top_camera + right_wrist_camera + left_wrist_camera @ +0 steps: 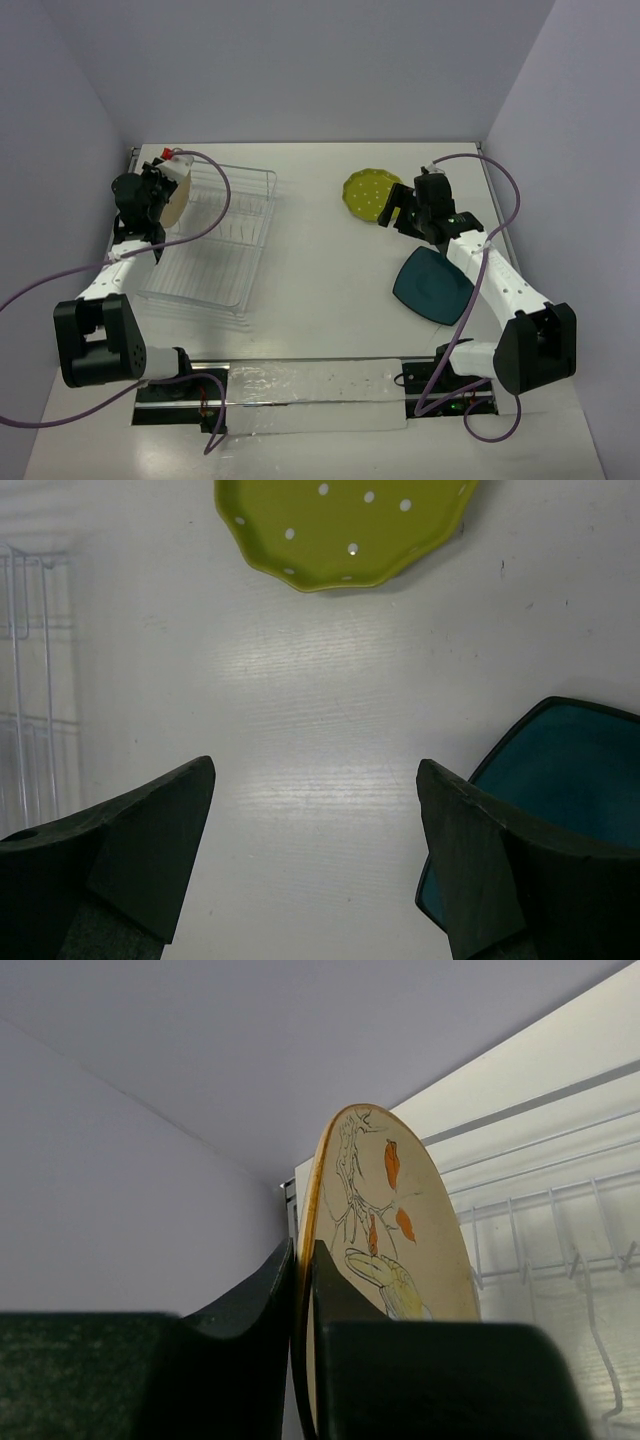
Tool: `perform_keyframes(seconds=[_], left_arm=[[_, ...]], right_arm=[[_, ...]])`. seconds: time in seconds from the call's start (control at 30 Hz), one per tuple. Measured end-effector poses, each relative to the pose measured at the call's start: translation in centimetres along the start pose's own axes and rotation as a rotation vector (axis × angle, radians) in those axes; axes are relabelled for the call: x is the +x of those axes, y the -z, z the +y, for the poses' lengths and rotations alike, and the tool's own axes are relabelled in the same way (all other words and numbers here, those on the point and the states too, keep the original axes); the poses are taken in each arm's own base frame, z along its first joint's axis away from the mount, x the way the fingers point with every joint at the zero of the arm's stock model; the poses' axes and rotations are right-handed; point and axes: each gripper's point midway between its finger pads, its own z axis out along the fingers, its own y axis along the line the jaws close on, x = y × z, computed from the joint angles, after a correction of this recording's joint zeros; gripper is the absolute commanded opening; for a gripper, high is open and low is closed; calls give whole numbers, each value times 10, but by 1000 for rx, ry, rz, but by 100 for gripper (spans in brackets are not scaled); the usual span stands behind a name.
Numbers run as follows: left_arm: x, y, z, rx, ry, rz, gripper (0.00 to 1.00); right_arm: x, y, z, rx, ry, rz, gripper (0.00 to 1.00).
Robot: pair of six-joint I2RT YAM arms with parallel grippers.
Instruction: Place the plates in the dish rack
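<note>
My left gripper point(165, 195) is shut on the rim of the cream floral plate point(400, 1250) and holds it on edge above the far left end of the dish rack point(235, 215). The plate also shows in the top view point(177, 195). The rack's white prongs point(520, 1250) lie below and to the right of the plate. My right gripper point(315, 780) is open and empty over bare table, between the yellow-green dotted plate point(345, 525) and the dark teal plate point(560, 770). Both plates lie flat, the yellow-green one point(368, 193) and the teal one point(432, 285).
The enclosure's left wall stands close beside the left gripper. The right wall stands past the teal plate. A clear strip point(310, 395) lies along the table's near edge between the arm bases. The rack's corner point(30, 680) shows at the left of the right wrist view.
</note>
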Motion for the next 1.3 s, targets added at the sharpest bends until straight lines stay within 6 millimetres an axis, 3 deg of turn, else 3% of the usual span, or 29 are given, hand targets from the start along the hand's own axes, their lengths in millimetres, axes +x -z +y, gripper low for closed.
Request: perform_keyframes(seconds=[0.27,0.43,0.6,0.73,0.87,1.1,1.3], left_arm=[[15,7,-17,75,2,68,41],[17,9,-18,87,-7,84,43],[15,10,-13,109,-24,118,69],[7,14,-6,141,-47,156,82],[-12,24,4,172,-66,149,93],[-60,51,18,200,-35,62,99],[-126,52,43,166,271,-61,99]], right_arm=[[0,0,-1,3,4,2,89],[0,0,-1,7,8,0,89],[-1,0,-2,11,7,-2,89],[-1,0,-3,16,7,-5,90],[-2,1,-2,13,7,-10,91],[-4,5,0,1,6,-21,95],[-7,1,-7,22,-22,-20,97]])
